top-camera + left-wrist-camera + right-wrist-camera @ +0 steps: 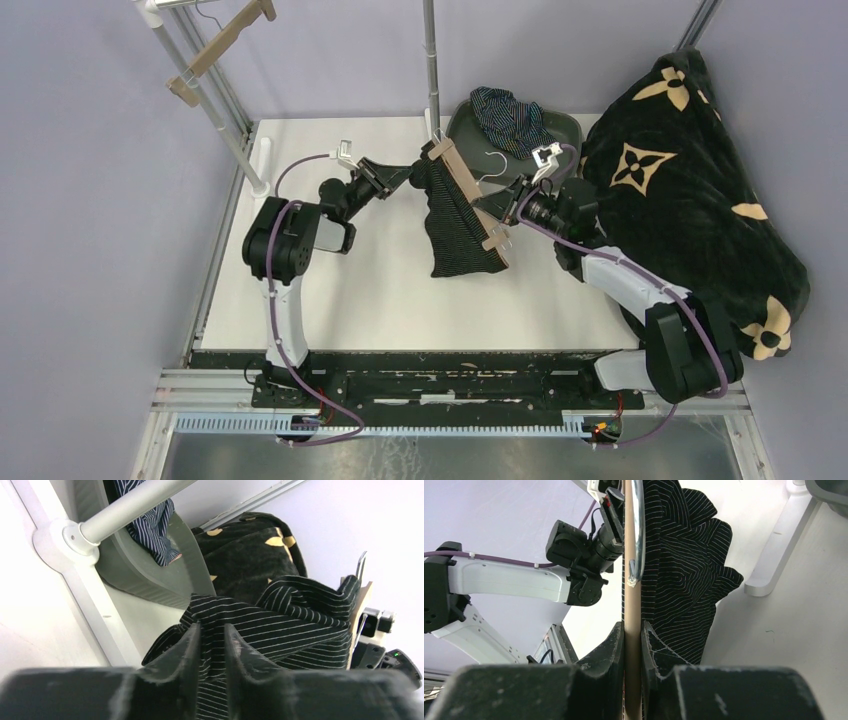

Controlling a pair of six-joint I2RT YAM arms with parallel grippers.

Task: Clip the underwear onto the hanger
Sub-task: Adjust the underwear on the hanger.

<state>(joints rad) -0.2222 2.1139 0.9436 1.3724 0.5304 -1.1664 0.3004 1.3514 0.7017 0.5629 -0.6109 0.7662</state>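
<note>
The underwear [460, 235] is cloth, the hanger [468, 190] matt wood.

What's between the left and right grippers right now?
In the top view, the pinstriped underwear and the wooden hanger fill that gap: the left gripper pinches the cloth, the right gripper clamps the hanger bar.

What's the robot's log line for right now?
left gripper: shut on pinstriped underwear | right gripper: shut on hanger | navy underwear: in bin

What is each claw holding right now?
Left claw: closed on the black pinstriped underwear.
Right claw: closed on the wooden hanger.
</note>
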